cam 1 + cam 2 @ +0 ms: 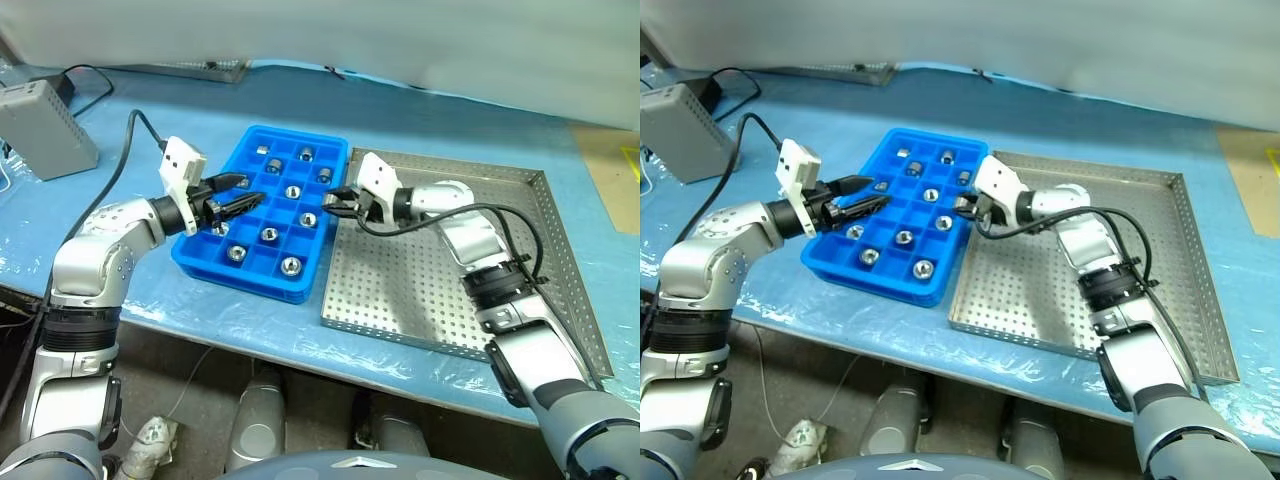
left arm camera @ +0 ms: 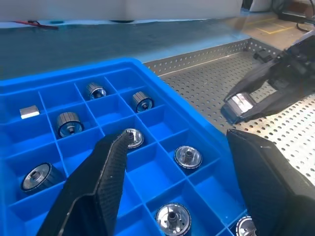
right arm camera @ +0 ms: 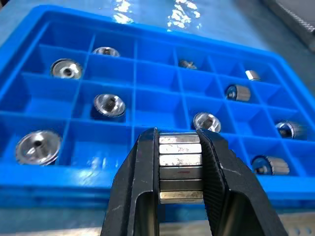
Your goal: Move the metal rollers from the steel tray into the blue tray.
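- Blue plastic sheeting (image 1: pixel 420 110) is covering the table; the blue tray (image 1: pixel 335 150) is lying on it, and the steel tray (image 1: pixel 545 200) is lying just beside it on my right, rim near rim; a grey box (image 1: pixel 45 128) is standing well apart at the far left.
- My right gripper (image 3: pixel 179 169) is hovering at the border between the two trays, just over the blue tray's right edge; its fingers are pressing tight on one of the metal rollers (image 3: pixel 180 164), which is sitting between the pads with its ribbed side showing.
- My left gripper (image 1: pixel 232 195) is hanging above the left part of the blue tray; its fingers (image 2: pixel 106 177) are standing about half apart and are holding nothing.
- Other rollers are resting in the blue tray's compartments, one in each, some upright and some lying on the side; one (image 2: pixel 188 156) is lying between my left fingers in the wrist view, below them.
- I am seeing only the bare perforated floor of the steel tray around my right arm.
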Controlling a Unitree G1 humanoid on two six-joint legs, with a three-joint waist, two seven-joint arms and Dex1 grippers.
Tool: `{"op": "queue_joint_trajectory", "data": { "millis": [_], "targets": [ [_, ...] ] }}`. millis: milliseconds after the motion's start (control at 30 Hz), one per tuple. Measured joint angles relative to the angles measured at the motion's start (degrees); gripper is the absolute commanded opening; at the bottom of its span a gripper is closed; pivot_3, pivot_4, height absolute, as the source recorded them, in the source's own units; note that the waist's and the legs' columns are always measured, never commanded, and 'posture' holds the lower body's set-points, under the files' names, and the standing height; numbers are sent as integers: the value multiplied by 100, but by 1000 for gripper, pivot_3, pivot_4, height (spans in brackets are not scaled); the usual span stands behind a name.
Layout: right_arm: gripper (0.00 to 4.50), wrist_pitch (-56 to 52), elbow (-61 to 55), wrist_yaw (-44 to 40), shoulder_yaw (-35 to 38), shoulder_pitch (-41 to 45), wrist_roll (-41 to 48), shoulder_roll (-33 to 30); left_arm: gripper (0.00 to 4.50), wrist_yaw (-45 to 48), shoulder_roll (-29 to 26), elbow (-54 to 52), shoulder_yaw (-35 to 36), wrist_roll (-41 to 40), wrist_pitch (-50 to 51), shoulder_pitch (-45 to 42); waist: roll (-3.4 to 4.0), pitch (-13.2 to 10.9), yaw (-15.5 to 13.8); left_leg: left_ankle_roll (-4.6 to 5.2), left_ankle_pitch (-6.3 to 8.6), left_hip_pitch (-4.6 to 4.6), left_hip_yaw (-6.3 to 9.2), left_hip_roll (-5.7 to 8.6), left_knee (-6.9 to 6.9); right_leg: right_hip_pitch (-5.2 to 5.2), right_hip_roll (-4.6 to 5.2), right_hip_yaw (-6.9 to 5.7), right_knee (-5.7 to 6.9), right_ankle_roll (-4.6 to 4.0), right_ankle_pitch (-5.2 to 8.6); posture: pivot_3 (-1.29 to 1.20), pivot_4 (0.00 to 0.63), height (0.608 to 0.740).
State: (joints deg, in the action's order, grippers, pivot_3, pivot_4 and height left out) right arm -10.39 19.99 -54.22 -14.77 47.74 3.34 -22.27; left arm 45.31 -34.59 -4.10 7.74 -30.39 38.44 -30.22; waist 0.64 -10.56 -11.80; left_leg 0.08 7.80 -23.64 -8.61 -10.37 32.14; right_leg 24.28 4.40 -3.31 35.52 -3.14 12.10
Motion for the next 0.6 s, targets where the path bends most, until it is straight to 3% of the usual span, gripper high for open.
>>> {"op": "queue_joint_trajectory", "data": {
  "millis": [333,600],
  "targets": [
    [714,797,1211,45,-124,565,-193,978,3356,-928,-105,-1238,811,-457,841,896,-3,-2,-155,-1,0,-15,10,-6,-1,12,0,-10,2,-5,4,692,150,740],
    [714,1302,2095,-470,-235,822,-276,1303,3356,-1668,51,-2367,1371,-894,1165,1904,1,-5,-776,-3,2,-9,13,-7,-10,14,-1,-8,3,4,11,819,150,740]
  ]
}}
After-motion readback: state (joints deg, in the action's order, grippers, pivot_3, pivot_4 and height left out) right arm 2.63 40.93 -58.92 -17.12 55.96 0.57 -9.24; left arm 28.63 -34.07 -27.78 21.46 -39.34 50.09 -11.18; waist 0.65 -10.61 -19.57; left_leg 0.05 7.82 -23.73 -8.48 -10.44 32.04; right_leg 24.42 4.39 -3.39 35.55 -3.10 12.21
